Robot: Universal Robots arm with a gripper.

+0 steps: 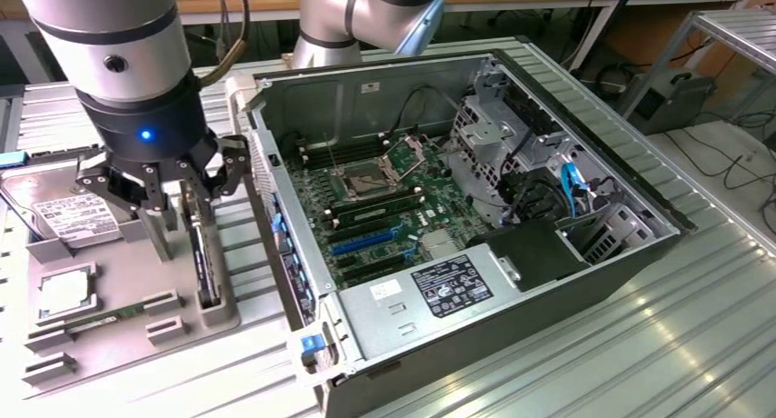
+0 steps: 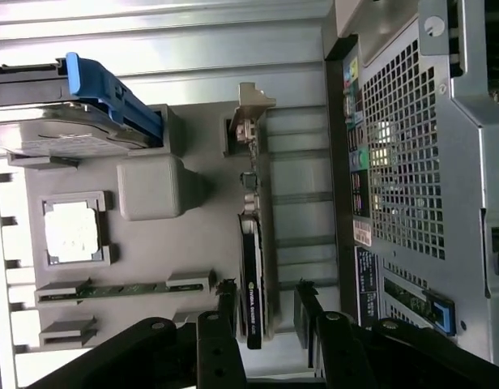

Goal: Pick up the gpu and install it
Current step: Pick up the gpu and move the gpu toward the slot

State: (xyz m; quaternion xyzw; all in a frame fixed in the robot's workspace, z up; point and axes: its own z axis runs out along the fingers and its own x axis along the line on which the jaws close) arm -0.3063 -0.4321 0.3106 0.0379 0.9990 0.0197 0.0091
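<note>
Grey tray [image 2: 201, 243] holds gpu [image 2: 251, 271] on edge, hard drive [image 1: 67, 220], CPU [image 1: 64, 291], RAM stick [image 1: 104, 320]; gripper [image 2: 264, 288] spread, straddling gpu.

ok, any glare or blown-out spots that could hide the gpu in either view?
Exterior view: glare streaks on the metal table, well clear of the gpu. Wrist view: the CPU and the table beyond the tray wash out to white; the gpu is dark but distinct against the grey tray, between the fingers of the open gripper.
</note>
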